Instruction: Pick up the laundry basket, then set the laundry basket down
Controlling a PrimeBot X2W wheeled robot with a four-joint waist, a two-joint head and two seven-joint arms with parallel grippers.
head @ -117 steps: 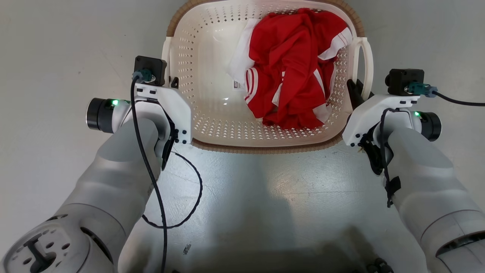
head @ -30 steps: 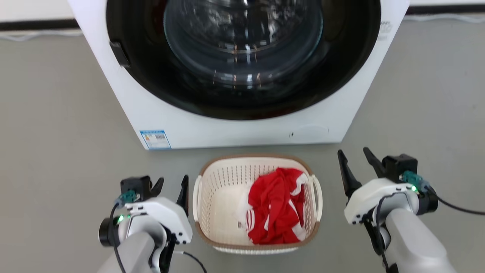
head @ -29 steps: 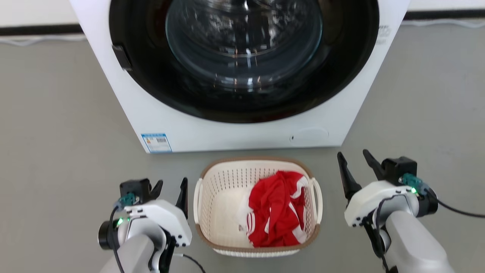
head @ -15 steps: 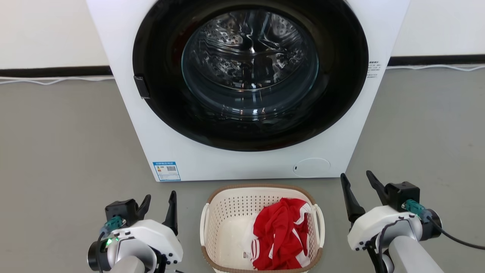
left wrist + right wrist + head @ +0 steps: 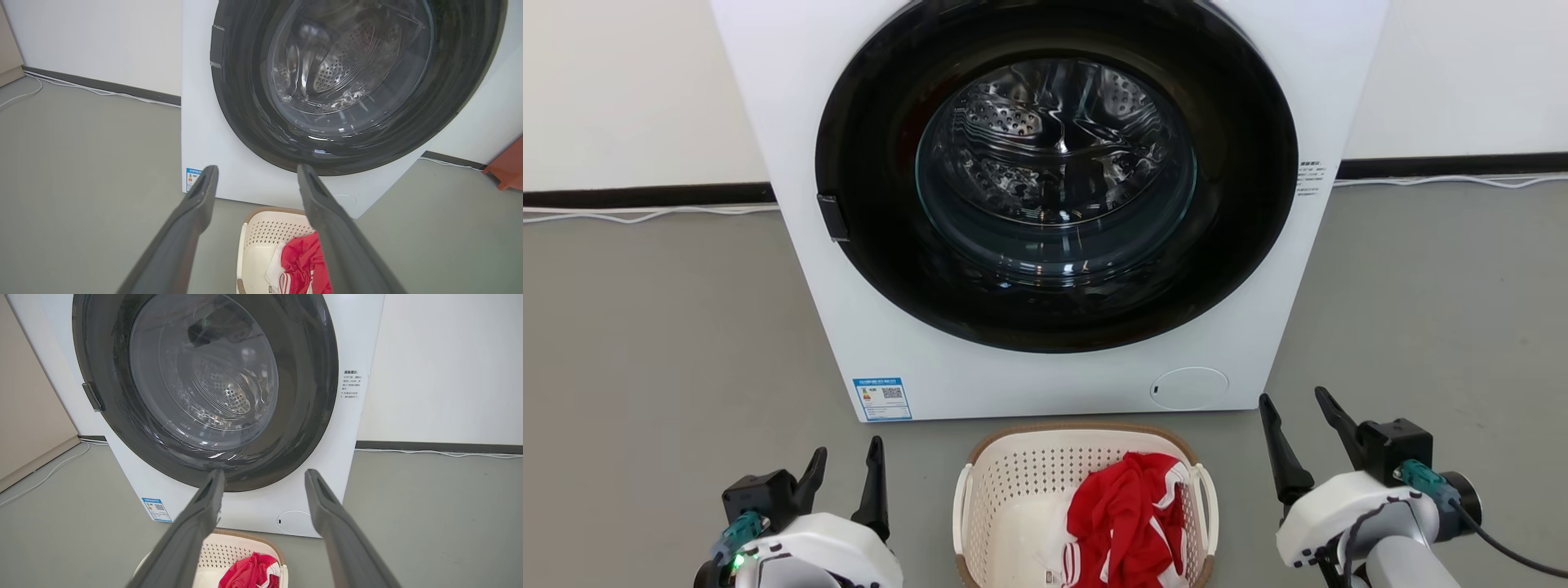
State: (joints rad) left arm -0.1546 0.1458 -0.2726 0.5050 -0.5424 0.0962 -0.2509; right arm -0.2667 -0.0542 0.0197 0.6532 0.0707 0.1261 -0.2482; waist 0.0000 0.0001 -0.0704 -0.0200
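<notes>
The cream-white laundry basket (image 5: 1021,482) with a brown rim stands on the grey floor just in front of the washer, at the bottom middle of the head view. Red and white clothing (image 5: 1131,523) lies in its right half. My left gripper (image 5: 845,464) is open and empty, well to the left of the basket and apart from it. Off to the basket's right, my right gripper (image 5: 1294,416) also stands open and empty. Both wrist views look past spread fingers toward the washer, with the laundry basket (image 5: 261,237) (image 5: 229,549) low between them.
A white front-loading washer (image 5: 792,122) with a large dark round door (image 5: 1058,175) rises right behind the basket. White cables (image 5: 645,214) run along the dark skirting at the wall. An orange-red object (image 5: 508,169) sits on the floor at the far right of the left wrist view.
The head camera has tilted up, so the washer door shows fully and the basket has slid to the bottom edge. Both grippers, earlier at the basket's handles, now stand apart from it, open.
</notes>
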